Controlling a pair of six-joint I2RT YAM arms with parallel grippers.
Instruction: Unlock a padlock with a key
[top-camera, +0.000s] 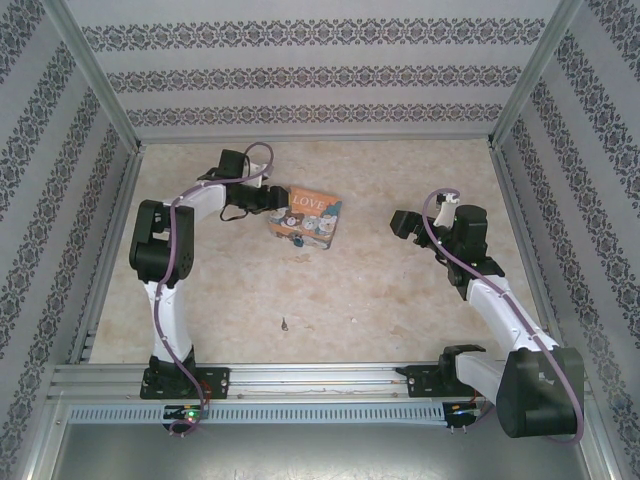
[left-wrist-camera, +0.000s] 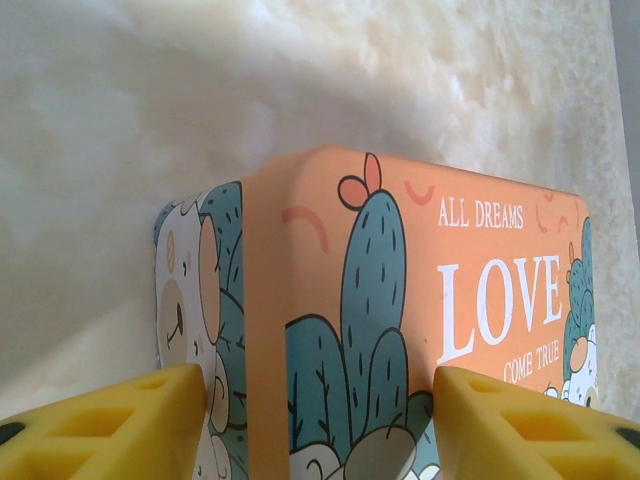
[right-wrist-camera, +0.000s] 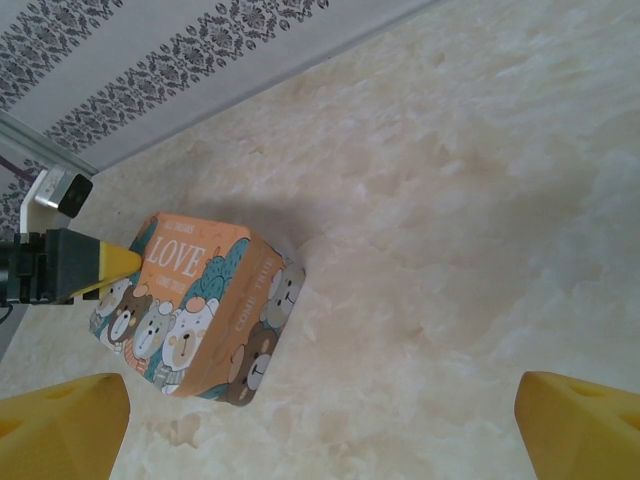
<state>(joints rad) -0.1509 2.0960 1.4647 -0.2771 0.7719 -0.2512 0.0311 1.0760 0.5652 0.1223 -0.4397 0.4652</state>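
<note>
Bases of the 2 arms sit on an aluminium rail at the near edge of the cream, marble-patterned table. Just beyond the rail, between the 2 bases and nearer the left one, the key lies alone on the bare surface, a thin dark sliver too small to make out in detail, well apart from both grippers and from the tin. Farther in on the right, the right gripper hangs above the table with its yellow fingers spread wide and nothing between them; its wrist camera looks across open tabletop toward the tin. Farther still, left of centre, the orange "LOVE" tin box rests on the table, printed with cacti and cartoon bears, its lid reading "ALL DREAMS" and "COME TRUE". The left gripper is at the tin's left edge. In the left wrist view 1 yellow finger lies against the bear-printed side wall and the other overlaps the lid, so a corner of the tin stands between the half-spread jaws; whether they actually squeeze it I cannot tell. Behind everything rises the back wall, papered in dark floral bands.
</note>
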